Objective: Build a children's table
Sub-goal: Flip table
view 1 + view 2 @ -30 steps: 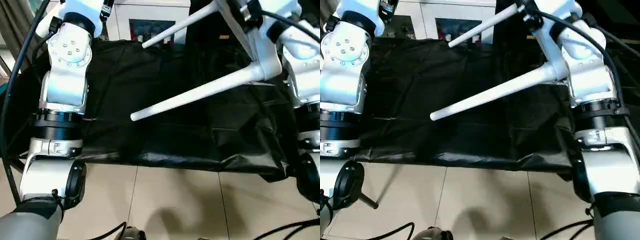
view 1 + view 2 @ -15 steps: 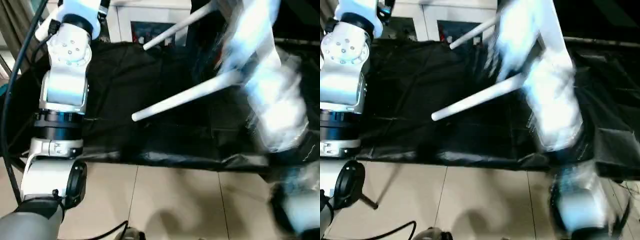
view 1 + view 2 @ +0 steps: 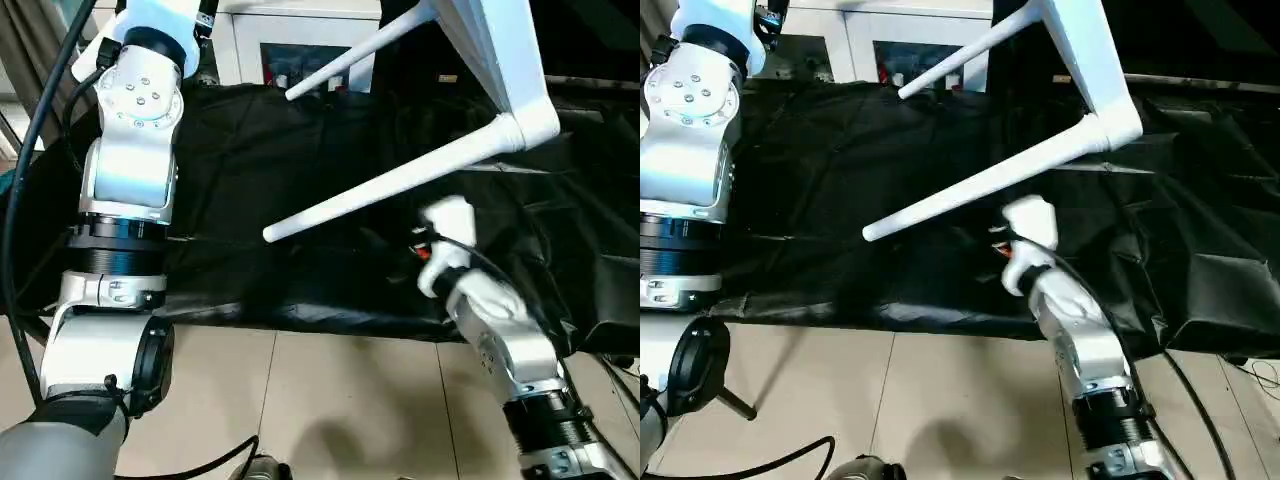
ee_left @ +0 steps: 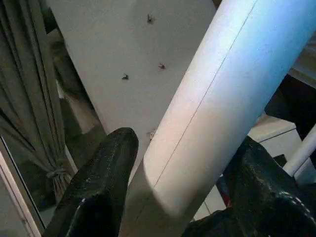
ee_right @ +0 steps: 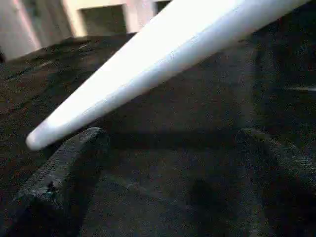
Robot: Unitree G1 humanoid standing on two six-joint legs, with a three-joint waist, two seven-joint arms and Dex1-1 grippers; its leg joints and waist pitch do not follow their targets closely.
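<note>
Black sheeting covers the worktop (image 3: 300, 150), with pale floor tiles along its near edge. Above the worktop the children's table (image 3: 505, 70) hangs tilted, two of its legs slanting over the sheeting. At one upper leg (image 4: 217, 98) the left end effector (image 4: 177, 187) clamps both fingers. Below the lower leg (image 5: 148, 64) the right end effector (image 5: 173, 173) holds nothing, fingers spread wide over the sheeting.

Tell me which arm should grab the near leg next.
Probably the right. The right gripper is open and empty just below the near leg, while the left gripper is already clamped on another leg.
</note>
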